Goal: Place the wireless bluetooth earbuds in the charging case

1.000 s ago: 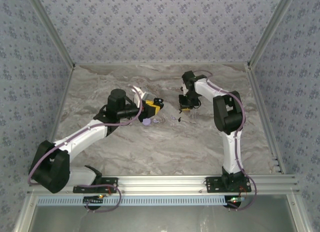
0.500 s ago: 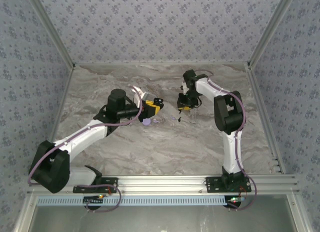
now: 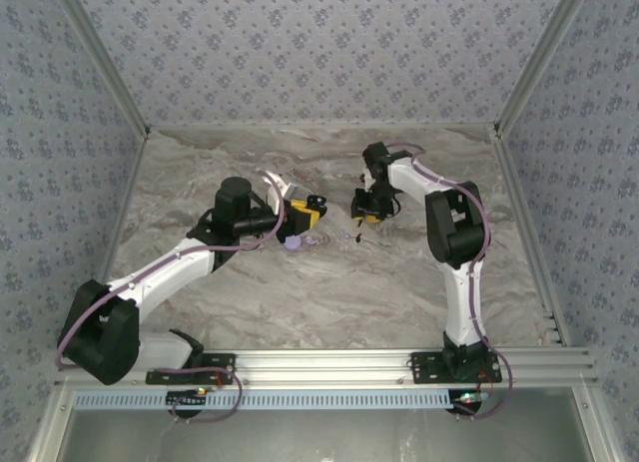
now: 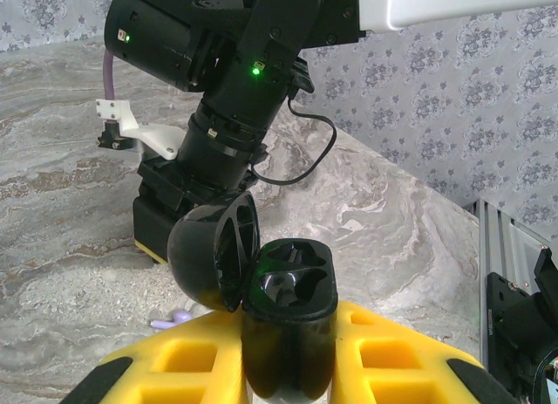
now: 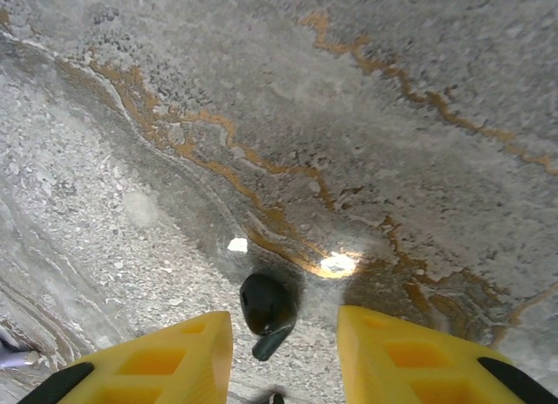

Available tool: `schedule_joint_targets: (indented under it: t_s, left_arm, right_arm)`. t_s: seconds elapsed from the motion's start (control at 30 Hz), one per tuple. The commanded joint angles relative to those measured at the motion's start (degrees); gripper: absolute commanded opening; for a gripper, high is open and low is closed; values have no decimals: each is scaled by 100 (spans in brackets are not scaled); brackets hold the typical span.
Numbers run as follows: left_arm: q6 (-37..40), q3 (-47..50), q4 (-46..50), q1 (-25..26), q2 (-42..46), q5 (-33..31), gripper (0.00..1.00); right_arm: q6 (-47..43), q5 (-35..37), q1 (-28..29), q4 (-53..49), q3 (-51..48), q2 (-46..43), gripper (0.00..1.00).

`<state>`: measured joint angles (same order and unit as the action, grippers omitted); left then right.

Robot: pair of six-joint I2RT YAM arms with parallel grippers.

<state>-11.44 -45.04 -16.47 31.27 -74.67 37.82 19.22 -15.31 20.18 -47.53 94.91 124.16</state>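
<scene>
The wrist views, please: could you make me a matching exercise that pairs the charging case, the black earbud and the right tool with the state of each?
Things:
1. charging case
2. earbud
3. right tool

States:
a. open, one yellow finger on either side of a small black thing
b. lying loose on the marble table
c. lid swung open, clamped in the left tool

Pairs: 1-c, 2-b, 3-a

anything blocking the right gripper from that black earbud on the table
Nothing visible stands in the way. The earbud lies on the marble table directly between the fingers of the right gripper, which are open, with a gap on either side of it.
</scene>
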Motion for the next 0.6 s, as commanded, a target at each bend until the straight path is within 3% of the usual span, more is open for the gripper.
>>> schedule_joint_targets:
  t_s: [0.0, 0.57]
  left_arm:
    - [96, -66, -7, 21, 100, 15, 22]
    - [116, -49, -4, 27, 86, 23, 22]
  right_arm:
    - [247, 197, 64, -67, -15, -143, 38]
    - [448, 547, 275, -304, 417, 183, 34]
